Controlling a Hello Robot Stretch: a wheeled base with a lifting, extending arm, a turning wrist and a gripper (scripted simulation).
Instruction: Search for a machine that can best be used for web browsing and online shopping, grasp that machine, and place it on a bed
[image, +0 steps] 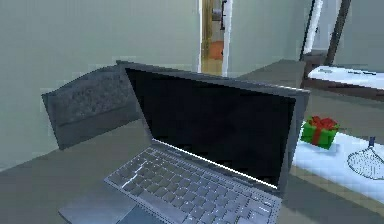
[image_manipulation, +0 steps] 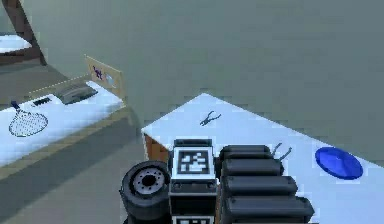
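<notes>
Grey-green walls and a grey floor close the room, with a lit doorway (image: 213, 35) in the far wall. The laptop (image: 215, 130) stands left of the tennis racket (image: 366, 160) and nearer to us. Its lid is up, its screen is dark and its grey keyboard runs down to the forward view's bottom edge. We are holding it. Up and left of the racket, close to the laptop's right edge, sits a green gift box (image: 320, 132) with a red ribbon. Both rest on a white surface (image: 325, 168); we cannot say whether it is a bed or a table. Well left of the racket, behind the laptop's lid, a dark grey chair (image: 88, 105) shows its back. Beyond the racket, farther into the room, lies a dark-framed piece (image: 345, 76) with a white top.

In the arm side view the racket lies at the left on that white surface, with a grey pillow (image_manipulation: 75, 92) just up and right of it and a tan panel (image_manipulation: 108, 75) beyond. Right of the racket, across a strip of floor, a white tabletop (image_manipulation: 250, 125) carries two small dark tools (image_manipulation: 210, 119) and a blue plate (image_manipulation: 338, 162). Low and right of the racket we see the gripper (image_manipulation: 147, 186), a dark round body beside a white marked square (image_manipulation: 195, 160). We cannot make out the fingers, so we cannot tell how they stand, but they hold the laptop.
</notes>
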